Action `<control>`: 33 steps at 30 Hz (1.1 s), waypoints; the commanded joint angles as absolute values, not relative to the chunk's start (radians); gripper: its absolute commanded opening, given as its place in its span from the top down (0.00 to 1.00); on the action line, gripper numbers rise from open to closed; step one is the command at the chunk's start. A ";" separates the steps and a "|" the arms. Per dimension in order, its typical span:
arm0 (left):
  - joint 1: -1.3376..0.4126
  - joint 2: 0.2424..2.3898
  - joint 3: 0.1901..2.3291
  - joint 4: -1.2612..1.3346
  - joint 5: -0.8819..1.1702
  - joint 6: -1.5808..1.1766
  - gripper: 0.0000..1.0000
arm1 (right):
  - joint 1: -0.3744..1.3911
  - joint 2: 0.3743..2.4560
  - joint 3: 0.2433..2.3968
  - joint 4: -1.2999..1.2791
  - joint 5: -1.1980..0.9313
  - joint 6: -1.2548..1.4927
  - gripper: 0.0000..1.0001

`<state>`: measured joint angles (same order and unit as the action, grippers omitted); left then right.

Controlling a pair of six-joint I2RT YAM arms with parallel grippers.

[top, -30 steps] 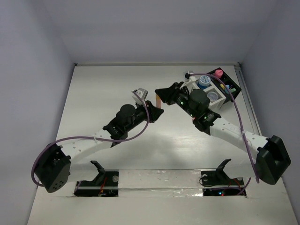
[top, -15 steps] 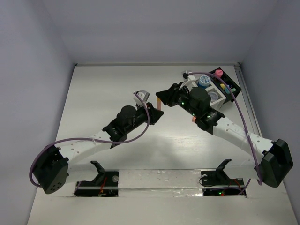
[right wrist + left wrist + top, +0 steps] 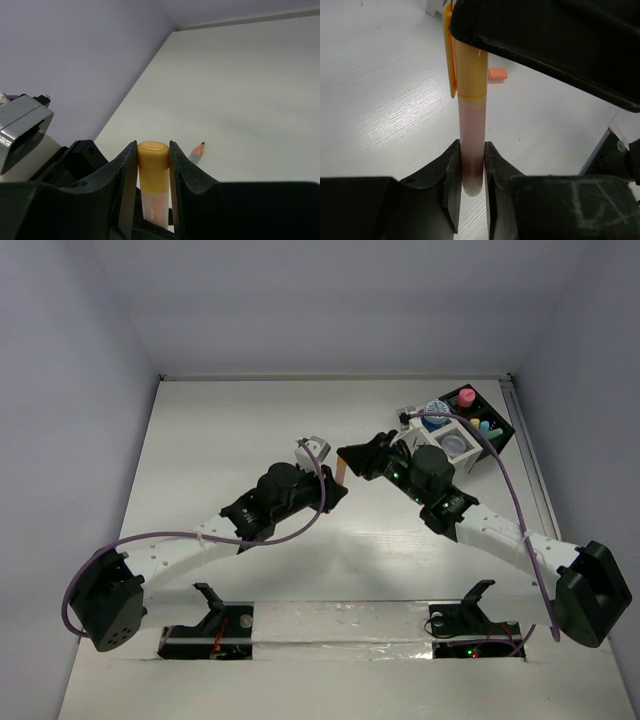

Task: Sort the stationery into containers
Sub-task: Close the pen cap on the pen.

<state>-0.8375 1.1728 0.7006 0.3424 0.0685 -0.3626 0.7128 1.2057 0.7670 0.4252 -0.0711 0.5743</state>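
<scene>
The white table (image 3: 230, 420) is lying mostly bare in the top view, and both arms are meeting just above its centre. The organizer (image 3: 503, 435) is sitting at the upper right, well apart from that meeting point. Its compartments are holding a pink-topped piece (image 3: 466, 397), a blue jar (image 3: 435, 410), a grey jar (image 3: 456, 443) and some yellow and blue bits (image 3: 485, 427).

The orange pen (image 3: 470, 75) is hanging above the table between the 2 tools. The left tool (image 3: 472, 147) is clamping its pale barrel end. The right tool (image 3: 152, 147) is clamping its orange cap. This is probably a handover, since the right arm is standing nearer the organizer. 1 orange capsule (image 3: 497, 74) and 1 pencil (image 3: 196, 152) are lying loose on the table.
</scene>
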 commanded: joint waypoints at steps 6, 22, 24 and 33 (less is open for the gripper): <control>-0.796 1.155 0.925 0.560 -0.080 -0.313 1.00 | 0.784 1.218 0.606 0.293 -0.195 0.618 1.00; -0.796 1.141 1.126 0.473 -0.087 -0.236 1.00 | 0.865 1.302 0.525 0.383 -0.137 0.672 1.00; -0.787 1.140 1.140 0.472 -0.077 -0.239 1.00 | 0.865 1.310 0.520 0.376 -0.132 0.672 1.00; -0.787 1.160 1.213 0.469 0.051 -0.282 1.00 | 0.885 1.396 0.469 0.454 -0.156 0.718 1.00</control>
<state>-0.8223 1.2167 0.9844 -0.1318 0.0967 -0.2718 0.7750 1.2968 0.5976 0.8452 0.0700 0.7242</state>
